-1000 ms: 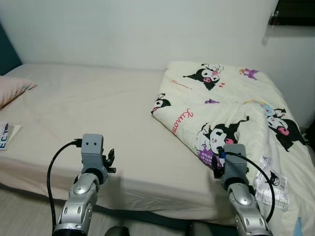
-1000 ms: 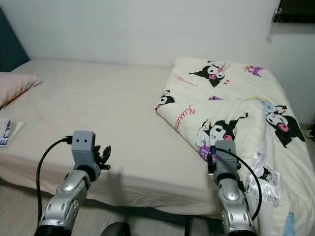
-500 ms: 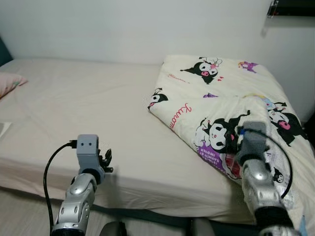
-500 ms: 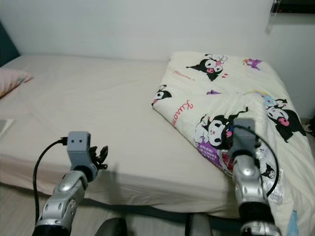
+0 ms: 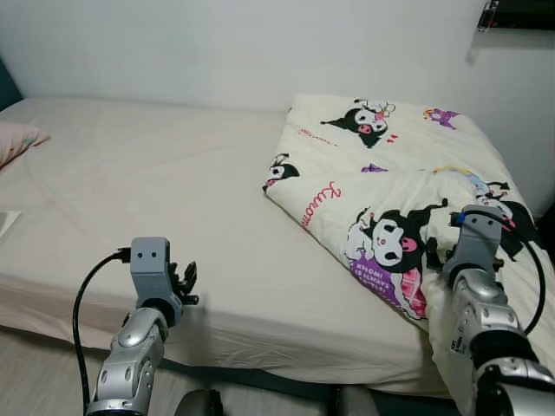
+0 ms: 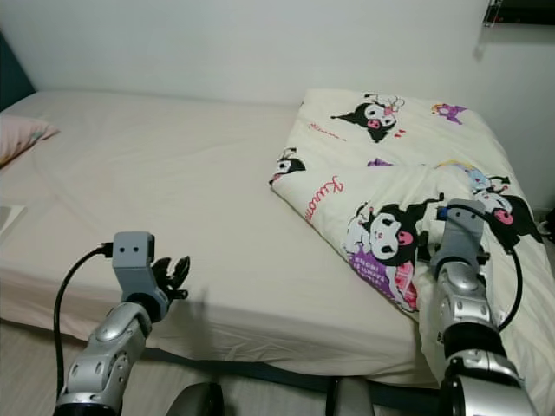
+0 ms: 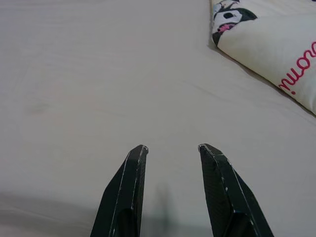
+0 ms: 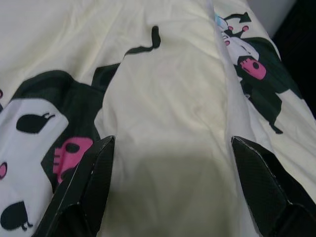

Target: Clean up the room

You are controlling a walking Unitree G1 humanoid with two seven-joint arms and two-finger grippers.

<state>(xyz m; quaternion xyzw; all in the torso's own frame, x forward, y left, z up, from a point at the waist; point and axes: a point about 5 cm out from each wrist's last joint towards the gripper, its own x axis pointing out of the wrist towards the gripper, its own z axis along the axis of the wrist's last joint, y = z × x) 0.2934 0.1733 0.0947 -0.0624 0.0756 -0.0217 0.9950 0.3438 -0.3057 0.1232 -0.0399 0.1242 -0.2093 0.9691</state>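
A cream cartoon-print blanket lies folded back over the right half of a bed with a cream sheet. My right gripper hovers just above a raised fold of the blanket, fingers spread wide with nothing between them. Its wrist stands over the blanket near the bed's front right edge. My left gripper is open over bare sheet near the front edge, with the blanket's folded corner further ahead of it; its fingers stick out from the grey wrist.
A pink pillow lies at the bed's far left, with a flat white item near the left edge. A white wall runs behind the bed. A dark gap borders the blanket's right side.
My right arm has moved right and further onto the blanket. The left arm has barely moved. The camera has turned a little to the right.
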